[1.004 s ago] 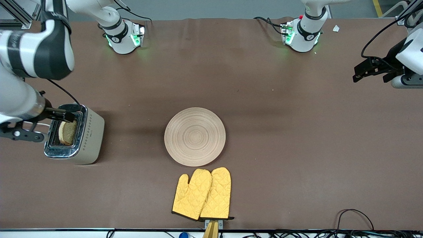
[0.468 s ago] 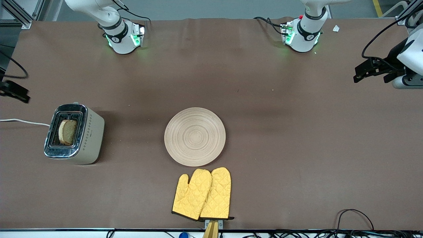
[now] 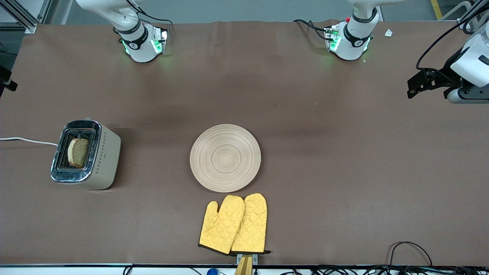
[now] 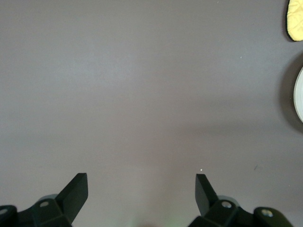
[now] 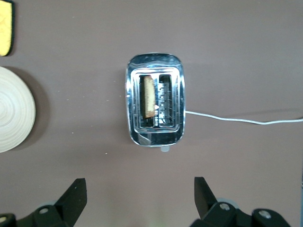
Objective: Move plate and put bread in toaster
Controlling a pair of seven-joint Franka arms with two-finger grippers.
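The cream toaster point(image 3: 86, 154) stands at the right arm's end of the table. The brown bread point(image 3: 78, 152) sits upright in its slot on the plate's side, the top edge showing. In the right wrist view the toaster point(image 5: 155, 106) and bread point(image 5: 149, 97) lie straight below. My right gripper point(image 5: 140, 189) is open and empty, high over the toaster. The round beige plate point(image 3: 225, 157) lies bare at mid-table. My left gripper point(image 3: 414, 83) hangs open and empty over the left arm's end of the table; its wrist view has the gripper point(image 4: 142, 187) above bare cloth.
Two yellow oven mitts point(image 3: 233, 224) lie nearer the front camera than the plate, almost touching it. The toaster's white cord point(image 3: 26, 140) runs off the table's end. The brown cloth point(image 3: 344, 172) covers the whole table. Cables trail along the front edge point(image 3: 408, 248).
My right arm has risen from the toaster's top, leaving the bread in the slot. The left arm has barely shifted.
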